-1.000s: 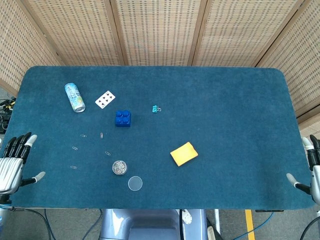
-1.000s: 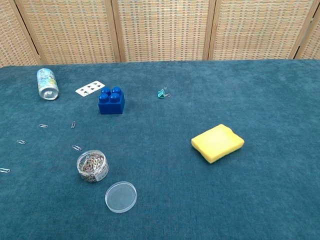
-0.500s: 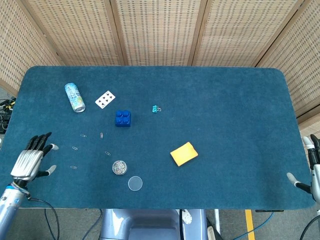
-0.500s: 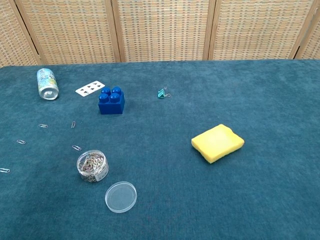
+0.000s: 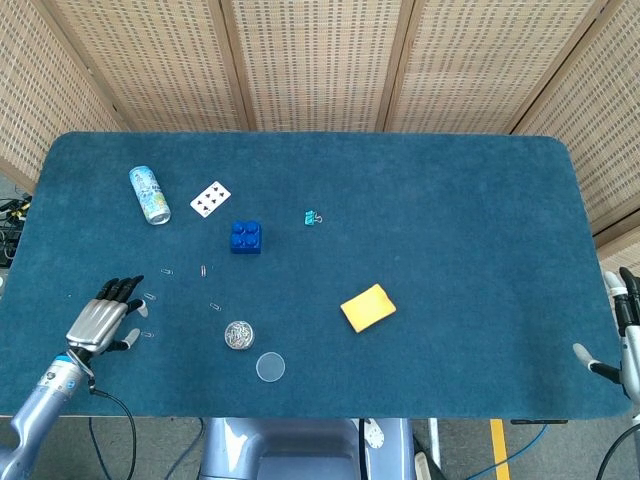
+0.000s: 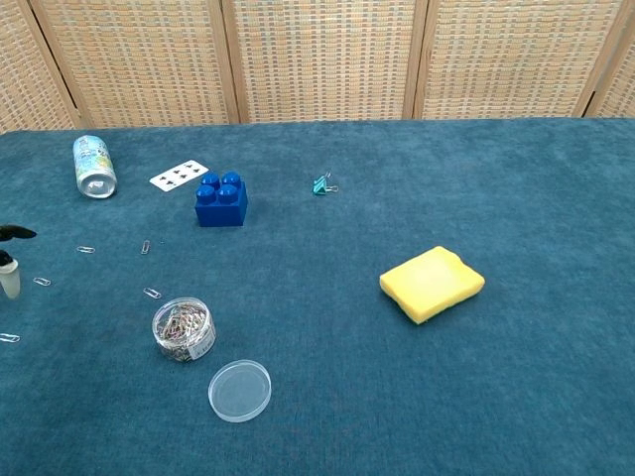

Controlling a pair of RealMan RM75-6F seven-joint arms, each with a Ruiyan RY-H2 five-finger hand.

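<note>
My left hand (image 5: 100,320) hovers over the table's front left, fingers spread and empty. Only its fingertips (image 6: 9,260) show at the left edge of the chest view. Loose paper clips (image 5: 148,296) lie scattered just beyond it. A small clear jar of paper clips (image 5: 238,335) stands to its right, with the jar's round lid (image 5: 269,367) lying flat nearby. My right hand (image 5: 622,340) stays off the table's right edge, fingers apart and holding nothing.
A drink can (image 5: 149,194) lies on its side at the far left, next to a playing card (image 5: 209,199). A blue toy brick (image 5: 246,236), a teal binder clip (image 5: 312,217) and a yellow sponge (image 5: 367,307) sit mid-table on the blue cloth (image 5: 460,220).
My left hand has moved right and inward from the table's left edge to just short of the loose paper clips. The right hand has stayed still.
</note>
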